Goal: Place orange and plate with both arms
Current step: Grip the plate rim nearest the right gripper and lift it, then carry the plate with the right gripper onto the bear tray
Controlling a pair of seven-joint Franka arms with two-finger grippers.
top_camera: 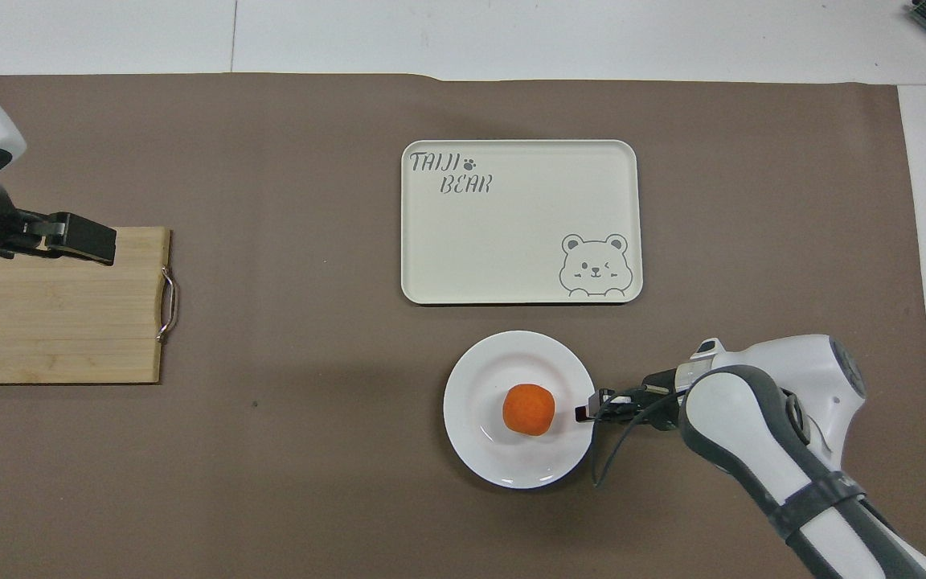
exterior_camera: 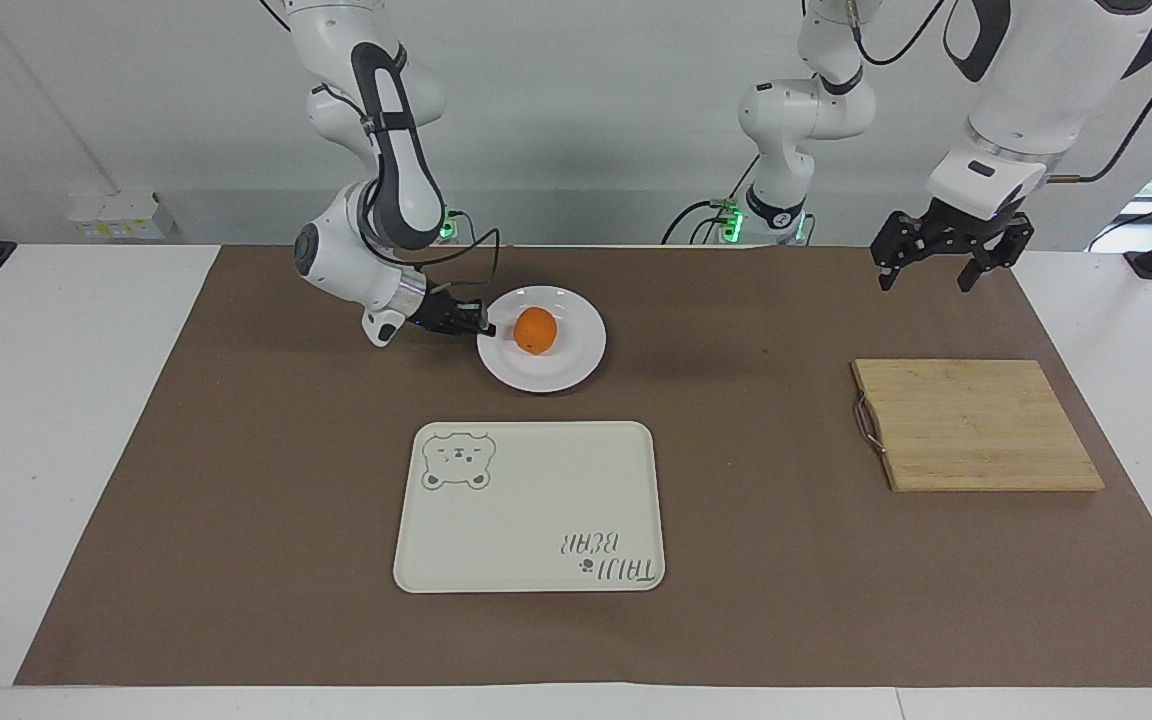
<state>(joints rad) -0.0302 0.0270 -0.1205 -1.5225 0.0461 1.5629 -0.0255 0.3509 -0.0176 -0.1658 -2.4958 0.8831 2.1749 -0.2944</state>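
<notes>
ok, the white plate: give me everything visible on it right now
The plate is a round, glossy white shallow dish with a raised rim, ceramic by its look, lying flat on the brown mat, nearer to the robots than the bear tray. The orange sits on it, a little off centre. The right pincer is at its rim on the right arm's side, fingertips closed on the edge. Nothing else touches it.

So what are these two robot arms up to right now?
The right gripper is low at the rim of a white plate, fingers pinched on its edge, with an orange sitting on the plate. A bear tray lies just farther out from the robots. The left gripper waits open in the air near a wooden cutting board.
</notes>
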